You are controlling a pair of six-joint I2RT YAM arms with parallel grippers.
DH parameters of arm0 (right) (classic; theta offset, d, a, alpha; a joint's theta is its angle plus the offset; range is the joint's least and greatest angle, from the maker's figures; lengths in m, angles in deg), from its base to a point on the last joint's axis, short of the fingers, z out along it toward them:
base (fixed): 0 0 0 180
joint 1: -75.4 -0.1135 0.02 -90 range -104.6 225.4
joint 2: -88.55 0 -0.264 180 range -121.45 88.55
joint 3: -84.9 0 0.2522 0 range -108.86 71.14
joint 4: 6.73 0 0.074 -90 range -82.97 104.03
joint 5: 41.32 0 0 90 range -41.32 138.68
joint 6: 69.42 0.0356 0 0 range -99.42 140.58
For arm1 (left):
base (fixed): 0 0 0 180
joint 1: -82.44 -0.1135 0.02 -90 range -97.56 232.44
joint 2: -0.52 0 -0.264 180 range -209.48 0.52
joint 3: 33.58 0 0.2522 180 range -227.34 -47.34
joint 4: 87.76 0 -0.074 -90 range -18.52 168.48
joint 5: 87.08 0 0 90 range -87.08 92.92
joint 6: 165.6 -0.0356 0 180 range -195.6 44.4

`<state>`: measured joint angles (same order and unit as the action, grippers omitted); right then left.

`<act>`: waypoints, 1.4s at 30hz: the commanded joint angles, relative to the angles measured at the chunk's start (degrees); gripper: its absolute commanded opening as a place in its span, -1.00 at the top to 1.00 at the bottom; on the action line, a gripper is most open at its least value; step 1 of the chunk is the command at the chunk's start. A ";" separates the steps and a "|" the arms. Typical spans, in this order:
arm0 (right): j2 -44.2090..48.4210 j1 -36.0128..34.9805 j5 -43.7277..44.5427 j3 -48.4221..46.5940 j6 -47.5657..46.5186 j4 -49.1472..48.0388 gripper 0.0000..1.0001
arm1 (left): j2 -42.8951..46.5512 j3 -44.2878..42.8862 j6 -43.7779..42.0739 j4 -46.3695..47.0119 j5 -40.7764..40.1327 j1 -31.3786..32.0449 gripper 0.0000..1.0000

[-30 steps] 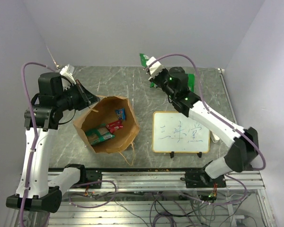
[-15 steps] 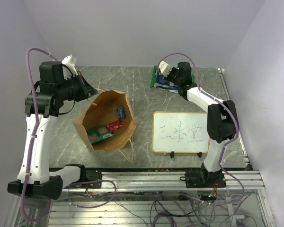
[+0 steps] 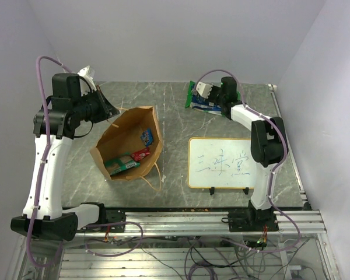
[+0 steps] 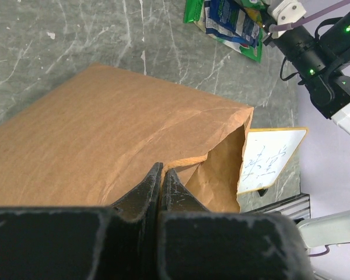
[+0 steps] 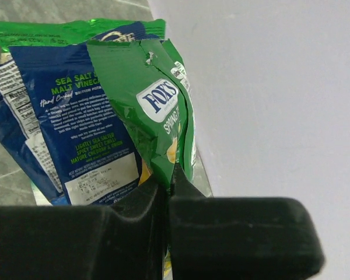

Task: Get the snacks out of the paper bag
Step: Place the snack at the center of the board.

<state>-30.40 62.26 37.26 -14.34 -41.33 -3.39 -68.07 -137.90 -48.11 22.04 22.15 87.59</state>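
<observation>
The left gripper is pinched tight on the handle of the bag, matte brown kraft creased down its flat side. The bag leans on the marbled table, its mouth gaping up and toward the whiteboard. Inside lie a green packet, a red packet and a blue pouch. At the table's far edge, the right gripper is clamped on the bottom edge of a glossy, crinkled Fox's packet. That packet stands lengthwise up from the jaws, against a blue-and-green chip bag.
</observation>
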 commanded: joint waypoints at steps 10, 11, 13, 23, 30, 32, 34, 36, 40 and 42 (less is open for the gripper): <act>-3.36 -0.30 -3.69 1.65 -1.13 -2.00 0.77 | 1.07 -0.47 2.17 1.05 -1.16 0.30 0.86; -3.31 -0.32 -4.01 1.98 -1.12 -1.64 0.72 | 1.24 -0.29 2.28 1.09 -1.04 0.31 0.86; -3.12 -0.57 -4.26 2.47 -0.50 -1.44 0.59 | 1.51 -0.06 2.39 1.15 -0.84 0.30 0.86; 0.03 -3.11 -1.61 3.07 5.86 0.01 -0.22 | 3.91 0.51 2.63 0.25 0.03 0.31 0.86; 5.49 -4.72 -0.75 5.23 12.73 2.18 -0.49 | 5.94 3.21 4.14 0.41 1.42 0.30 0.86; 7.78 -4.95 -0.56 6.67 14.98 2.27 -0.50 | 6.07 3.27 4.27 -0.20 1.20 0.33 0.86; 9.50 -5.12 0.23 8.38 17.38 1.64 -0.50 | 6.22 3.80 4.69 -0.23 1.62 0.31 0.86; 10.58 -5.14 0.73 9.54 18.57 2.15 -0.50 | 6.68 4.78 5.37 0.35 2.30 0.35 0.86; 13.16 -5.13 0.49 11.80 19.45 2.81 -0.51 | 7.22 5.66 5.95 0.53 3.24 0.31 0.86; 14.45 -5.14 -0.36 12.87 20.26 2.74 -0.52 | 7.30 5.73 6.10 0.43 3.41 0.34 0.86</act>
<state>-18.69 57.10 37.37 -4.02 -24.22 -1.33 -61.85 -132.55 -42.93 22.04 23.79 87.59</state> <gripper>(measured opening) 0.756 0.072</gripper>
